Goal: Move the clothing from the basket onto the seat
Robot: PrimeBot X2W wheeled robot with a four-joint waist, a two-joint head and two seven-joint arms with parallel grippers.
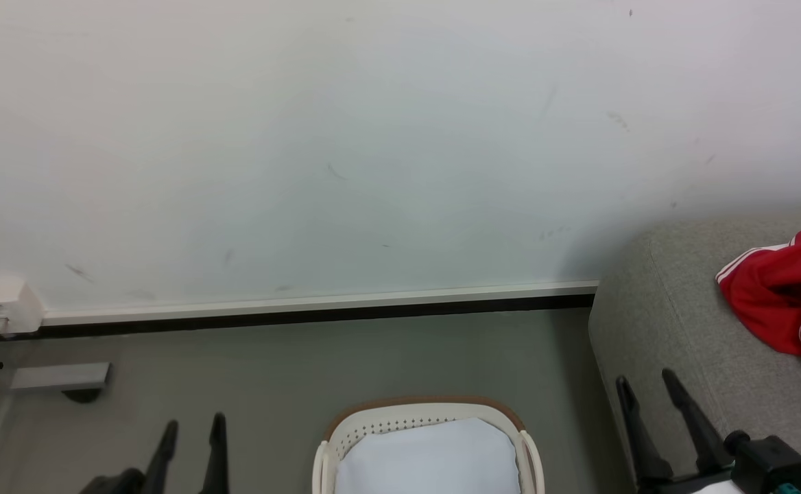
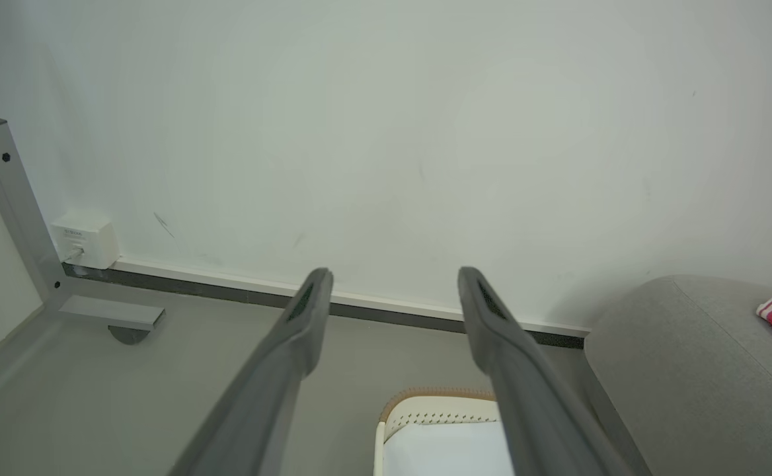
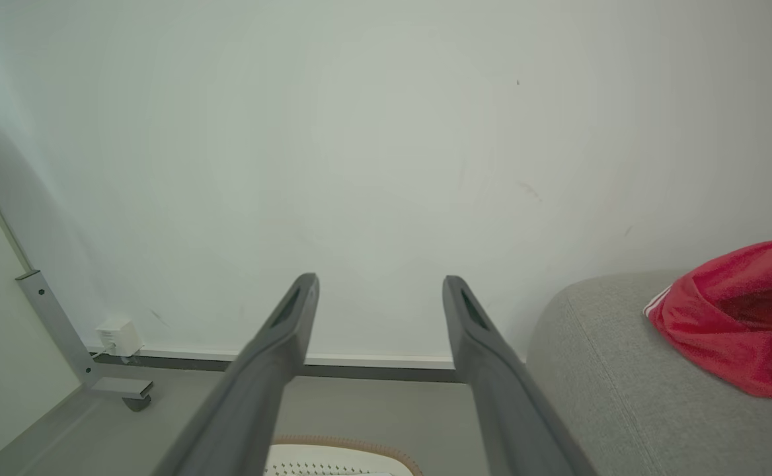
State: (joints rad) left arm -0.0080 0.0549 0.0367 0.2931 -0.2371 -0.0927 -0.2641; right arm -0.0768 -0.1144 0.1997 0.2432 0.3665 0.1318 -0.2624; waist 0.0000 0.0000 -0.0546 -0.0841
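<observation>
**Operator:** Report the state of both tools.

**Technician:** Left gripper [image 1: 195, 422]: fingers spread wide apart, closed on no object. It sits low at the left of the head view, above the grey floor [image 1: 270, 370]. Right gripper [image 1: 644, 377]: fingers likewise spread wide, free of any object. It sits low at the right, in front of the seat [image 1: 661, 329]. Both sets of fingers point toward the pale wall [image 1: 373, 137].

**Operator:** Locate the clothing.

**Technician:** The clothing [image 1: 784, 295] is a red garment with white stripe trim. It lies bunched on top of the seat, near the rounded end, and runs past the right edge of the head view.

**Operator:** Give its position relative to each tool.

**Technician:** Right gripper: the clothing lies beyond the fingertips and to their right, apart from them, with no contact. In the right wrist view it sits to the right of the right-hand finger, with grey upholstery between the two. Left gripper: the clothing is well apart, on the far side of the basket [image 1: 428, 408]. The left wrist view catches a small red-and-white edge at its far right.

**Operator:** Locate the basket.

**Technician:** It stands on the floor between the two grippers, near the end of the seat. The white lining [image 1: 428, 460] shows inside it.
</observation>
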